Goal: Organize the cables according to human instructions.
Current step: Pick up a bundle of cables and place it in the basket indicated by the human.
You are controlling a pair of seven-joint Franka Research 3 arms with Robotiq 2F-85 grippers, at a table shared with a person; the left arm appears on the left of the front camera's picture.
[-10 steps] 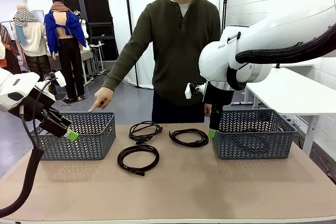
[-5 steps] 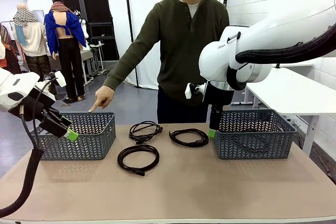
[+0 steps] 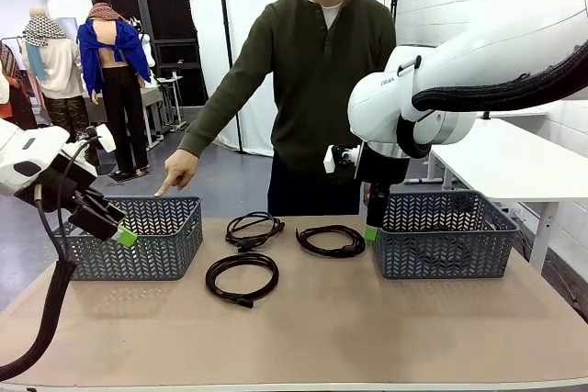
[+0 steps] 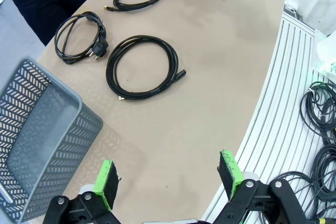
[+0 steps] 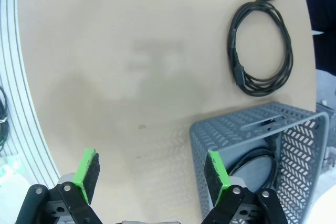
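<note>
Four cables, two baskets, two grippers and one pointing hand are in view. Three cables lie coiled on the table [image 3: 367, 337]: the near cable [image 3: 241, 277] sits left of centre, the far cable [image 3: 253, 229] lies at 12 o'clock from it, and the right cable [image 3: 331, 240] at 2 o'clock, all apart from one another. The fourth cable [image 5: 247, 158] lies coiled in the right basket [image 3: 441, 250], which stands at 3 o'clock on the table. The left basket [image 3: 147, 259], at 9 o'clock, shows a bare grey floor. The person [image 3: 317, 89] stands at the far edge, one arm stretched out, the hand [image 3: 177, 172] above the left basket's far rim at 12 o'clock, index finger aimed down at it. The left gripper [image 4: 167, 161] tilts down at the left basket's 8 o'clock corner, pincer wide and holding nothing. The right gripper [image 5: 151, 156] hangs straight down at the right basket's 9 o'clock side, pincer wide with nothing in it, one pad above the basket's rim, the other above the table.
</note>
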